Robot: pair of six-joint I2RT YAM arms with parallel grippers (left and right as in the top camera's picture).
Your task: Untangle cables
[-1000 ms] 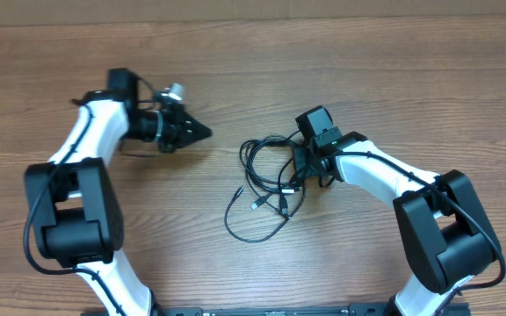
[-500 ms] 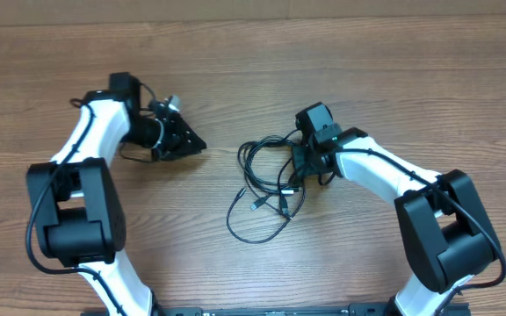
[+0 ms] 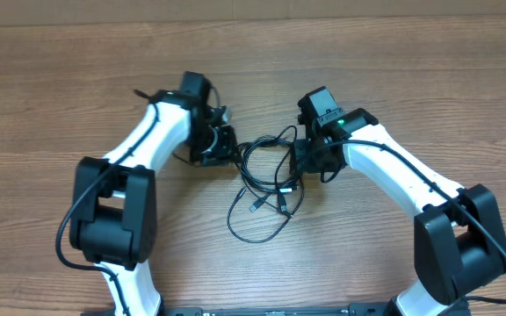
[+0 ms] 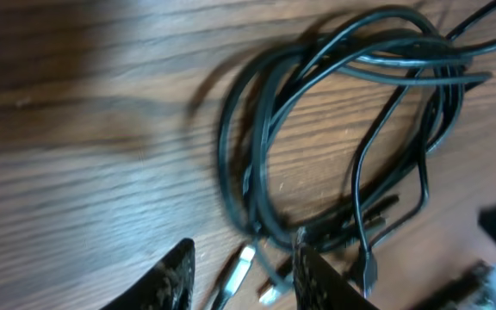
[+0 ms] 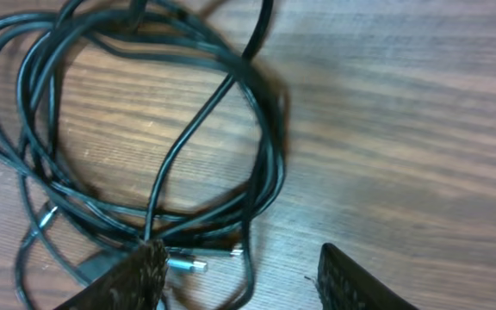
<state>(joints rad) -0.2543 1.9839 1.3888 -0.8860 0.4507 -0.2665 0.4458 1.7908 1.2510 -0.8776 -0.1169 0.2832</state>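
Observation:
The cables (image 3: 275, 189) lie as one tangle of thin black cords at the table's middle, with a loose loop (image 3: 235, 226) trailing toward the front. My left gripper (image 3: 232, 151) hovers at the tangle's left edge. In the left wrist view the coil (image 4: 257, 155) fills the right half of the frame, and the left gripper (image 4: 244, 280) is open with a silver-tipped plug (image 4: 241, 263) lying on the wood between its fingers. My right gripper (image 3: 299, 169) is at the tangle's right edge. In the right wrist view it (image 5: 244, 280) stands open over the coil's (image 5: 269, 164) lower strands, with a silver plug (image 5: 189, 264) beside its left finger.
Bare wooden tabletop (image 3: 367, 79) surrounds the tangle on all sides. Both white arms (image 3: 148, 132) reach in from the front corners, and the right arm (image 3: 393, 171) carries its own thicker black wiring.
My left arm has swung right from the far left of the table to the tangle's edge, and its jaws have opened. The right gripper has opened beside the cables.

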